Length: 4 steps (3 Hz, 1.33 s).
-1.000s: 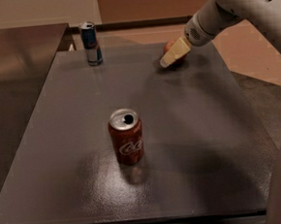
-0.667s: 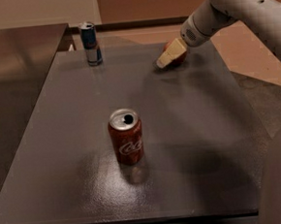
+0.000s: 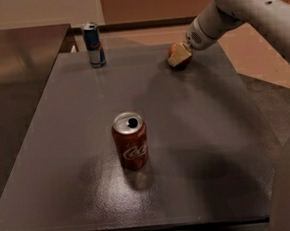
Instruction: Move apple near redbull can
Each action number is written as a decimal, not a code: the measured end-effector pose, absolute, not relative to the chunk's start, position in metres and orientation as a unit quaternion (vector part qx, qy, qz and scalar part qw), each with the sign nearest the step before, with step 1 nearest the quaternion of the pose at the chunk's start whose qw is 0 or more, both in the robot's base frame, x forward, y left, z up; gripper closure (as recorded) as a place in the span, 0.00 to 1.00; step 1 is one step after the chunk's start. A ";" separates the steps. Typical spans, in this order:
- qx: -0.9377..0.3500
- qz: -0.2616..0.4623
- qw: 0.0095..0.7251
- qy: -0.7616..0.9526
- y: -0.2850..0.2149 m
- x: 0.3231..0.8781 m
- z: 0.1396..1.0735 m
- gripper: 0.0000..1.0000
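The apple (image 3: 173,49) is small and red and sits on the dark table at the far right; only its left part shows. My gripper (image 3: 180,57) is right at the apple, covering its right and front side, with the white arm (image 3: 236,5) reaching in from the upper right. The redbull can (image 3: 94,44), slim, blue and silver, stands upright at the table's far left edge, well to the left of the apple.
A dark red cola can (image 3: 130,140) with an open top stands upright in the middle of the dark grey table (image 3: 212,147). A lower dark counter (image 3: 15,62) adjoins the table on the left. Beyond the table's right edge lies floor.
The arm has shifted slightly left and the gripper has settled at the apple. A red part of the apple now shows beside the gripper. The cans have not moved.
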<state>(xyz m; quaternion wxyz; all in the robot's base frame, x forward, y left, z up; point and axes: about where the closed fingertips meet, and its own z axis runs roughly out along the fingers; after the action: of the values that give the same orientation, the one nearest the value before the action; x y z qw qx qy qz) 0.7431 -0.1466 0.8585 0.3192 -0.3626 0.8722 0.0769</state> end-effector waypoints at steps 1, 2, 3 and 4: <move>-0.385 0.091 0.332 0.856 -0.127 0.737 0.873 0.73; -0.411 0.104 0.344 0.838 -0.105 0.733 0.887 0.96; -0.446 0.128 0.348 0.814 -0.064 0.733 0.895 1.00; -0.475 0.151 0.343 0.796 -0.026 0.730 0.895 1.00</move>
<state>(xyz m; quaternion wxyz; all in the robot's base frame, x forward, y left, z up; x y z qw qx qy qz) 0.7303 -0.0261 0.8952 0.3430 -0.4749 0.7962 0.1512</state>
